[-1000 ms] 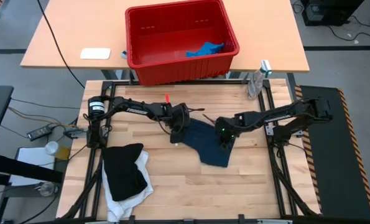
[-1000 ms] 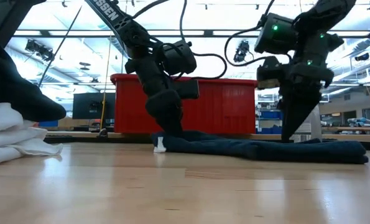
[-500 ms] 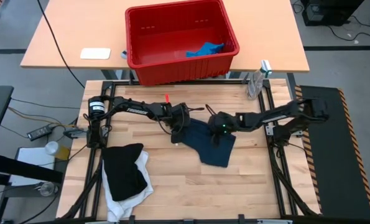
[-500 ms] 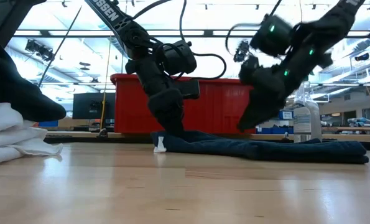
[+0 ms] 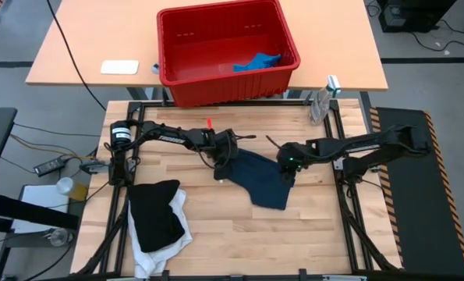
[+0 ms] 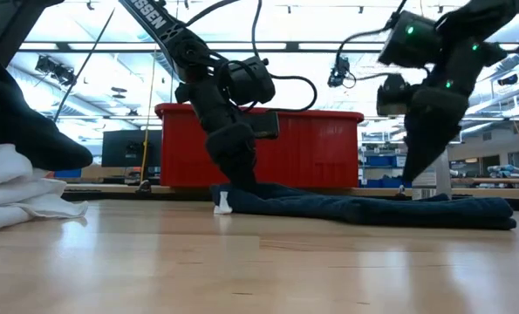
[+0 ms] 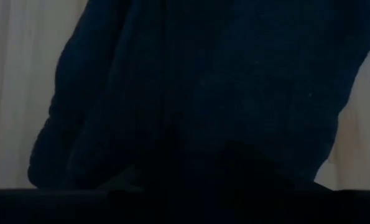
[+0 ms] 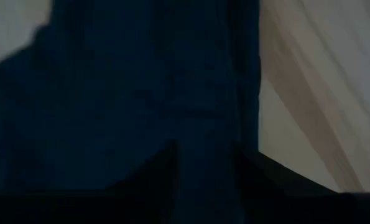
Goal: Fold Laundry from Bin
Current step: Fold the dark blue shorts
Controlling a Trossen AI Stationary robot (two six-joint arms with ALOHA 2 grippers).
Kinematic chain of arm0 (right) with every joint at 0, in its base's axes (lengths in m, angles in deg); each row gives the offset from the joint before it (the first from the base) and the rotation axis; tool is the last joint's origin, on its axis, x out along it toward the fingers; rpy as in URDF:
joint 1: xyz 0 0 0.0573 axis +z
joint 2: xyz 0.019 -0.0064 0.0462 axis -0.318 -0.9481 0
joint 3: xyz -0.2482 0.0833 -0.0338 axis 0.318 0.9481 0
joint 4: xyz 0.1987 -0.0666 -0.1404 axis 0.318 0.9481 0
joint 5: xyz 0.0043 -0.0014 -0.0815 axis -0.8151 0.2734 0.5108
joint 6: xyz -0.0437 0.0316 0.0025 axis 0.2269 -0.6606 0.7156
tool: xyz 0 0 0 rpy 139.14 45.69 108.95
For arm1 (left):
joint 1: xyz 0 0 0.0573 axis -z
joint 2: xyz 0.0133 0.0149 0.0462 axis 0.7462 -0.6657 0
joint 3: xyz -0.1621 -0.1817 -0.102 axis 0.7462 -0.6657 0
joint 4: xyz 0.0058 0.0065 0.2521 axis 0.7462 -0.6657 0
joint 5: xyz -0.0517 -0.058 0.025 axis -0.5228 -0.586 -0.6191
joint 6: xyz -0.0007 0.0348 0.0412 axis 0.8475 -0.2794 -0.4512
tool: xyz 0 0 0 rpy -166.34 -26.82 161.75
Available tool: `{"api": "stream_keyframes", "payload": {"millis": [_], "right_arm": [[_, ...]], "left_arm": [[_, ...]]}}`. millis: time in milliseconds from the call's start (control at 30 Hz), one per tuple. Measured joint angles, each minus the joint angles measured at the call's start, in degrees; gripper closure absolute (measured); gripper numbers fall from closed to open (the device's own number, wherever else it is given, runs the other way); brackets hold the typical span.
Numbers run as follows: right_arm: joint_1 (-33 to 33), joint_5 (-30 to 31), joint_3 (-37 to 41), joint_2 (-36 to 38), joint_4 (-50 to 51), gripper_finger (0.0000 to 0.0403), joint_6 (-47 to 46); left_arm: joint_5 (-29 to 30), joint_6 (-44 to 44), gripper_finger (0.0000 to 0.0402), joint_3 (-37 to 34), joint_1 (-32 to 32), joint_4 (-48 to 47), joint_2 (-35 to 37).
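The dark navy garment lies flat on the wooden table, its white tag at its left end. My left gripper stands on that left end, part open. My right gripper points down at the garment's right edge, open, and navy cloth shows between its fingers. A black garment lies on a white one at the near left. The red bin stands beyond the table's far edge with a bright blue garment in it. My left gripper is part open at the navy garment's left end, coming from above and slanting down. The gripper and the bunched cloth hide the place of contact. The rest of the garment lies on the table. My right gripper reaches the garment's right edge; I cannot tell whether it touches.
A clear spray bottle stands at the table's far right corner. A white flat object lies on the far desk, left of the bin. Bare wood lies near the front edge.
My right gripper rose and tipped, swinging left over the navy garment, then came back toward the table's right edge and to the garment's right edge. The garment has stayed flat where it was.
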Motion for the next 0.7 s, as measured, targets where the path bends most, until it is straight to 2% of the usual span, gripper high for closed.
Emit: {"api": "stream_keyframes", "payload": {"millis": [133, 333, 533, 700], "right_arm": [[0.1, -0.2, 0.0, 4.0, -1.6, 0.0254, -1.0], [0.3, 0.9, 4.7, 2.7, -15.2, 0.0254, -1.9], [0.9, 2.5, 6.0, 1.1, -12.6, 0.0257, -3.5], [1.1, 9.6, 5.9, 2.9, -13.1, 0.0263, -1.2]], "left_arm": [[0.1, -0.5, 0.0242, -0.1, -0.1, -2.3, 2.8], [0.3, -0.2, 0.0242, -0.1, -0.7, -5.9, 7.3], [0.3, 7.3, 0.0242, 0.0, -0.1, -6.7, 12.6], [0.2, 10.0, 0.0242, 0.0, 2.8, -5.9, 13.6]]}}
